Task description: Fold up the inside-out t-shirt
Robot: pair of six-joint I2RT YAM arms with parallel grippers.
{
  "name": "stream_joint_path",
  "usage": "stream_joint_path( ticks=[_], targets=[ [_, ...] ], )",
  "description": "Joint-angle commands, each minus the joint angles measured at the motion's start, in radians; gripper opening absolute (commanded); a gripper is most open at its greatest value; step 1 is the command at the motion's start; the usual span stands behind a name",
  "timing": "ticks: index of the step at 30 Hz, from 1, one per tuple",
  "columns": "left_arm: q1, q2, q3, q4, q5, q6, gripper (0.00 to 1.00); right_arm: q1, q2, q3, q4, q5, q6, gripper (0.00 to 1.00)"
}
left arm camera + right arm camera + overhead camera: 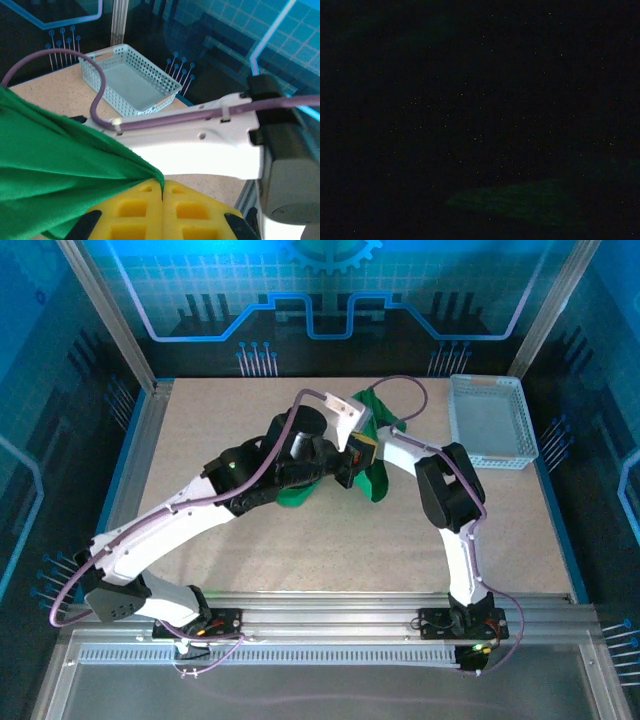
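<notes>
While the left claw (162, 210) has its yellow pads pressed together, pinching a taut corner of the green t-shirt (50, 165), no fold is made. In the top view, the left side of the bench (200, 440) is bare, with good room to spread cloth there and along the near edge. At centre, the t-shirt (378, 480) hangs from the raised left claw, under and between both wrists. It is not flat and no sleeve is laid out. I can't tell if it is still inside-out. My call: early stage, with flattening and all folds left. The right arm (445, 485) crosses just beside the left claw, so it's tight there. Right claw state: cannot tell, as the wrist view is dark. The white mesh basket (490, 425) sits at the far right corner, near the bench edge, and limits room on that side.
</notes>
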Motion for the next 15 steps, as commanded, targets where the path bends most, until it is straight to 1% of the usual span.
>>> stream_joint_path(
  ticks=[1, 4, 9, 12, 15],
  targets=[
    [-0.037, -0.021, 0.075, 0.114, 0.046, -0.003, 0.0, 0.026, 0.077, 0.082, -0.251, 0.063, 0.102, 1.0],
    [-0.036, -0.038, 0.08, 0.129, 0.031, 0.002, 0.0, 0.037, 0.1, 0.12, -0.314, 0.058, 0.137, 1.0],
    [-0.038, -0.059, 0.117, 0.128, 0.003, 0.028, 0.0, 0.045, 0.14, 0.178, -0.384, 0.003, 0.169, 1.0],
    [-0.037, -0.058, 0.142, 0.131, 0.019, 0.03, 0.0, 0.066, 0.14, 0.171, -0.378, -0.014, 0.186, 1.0],
    [-0.039, -0.05, 0.162, 0.134, 0.051, 0.018, 0.0, 0.081, 0.183, 0.189, -0.39, -0.028, 0.207, 1.0]
  ],
)
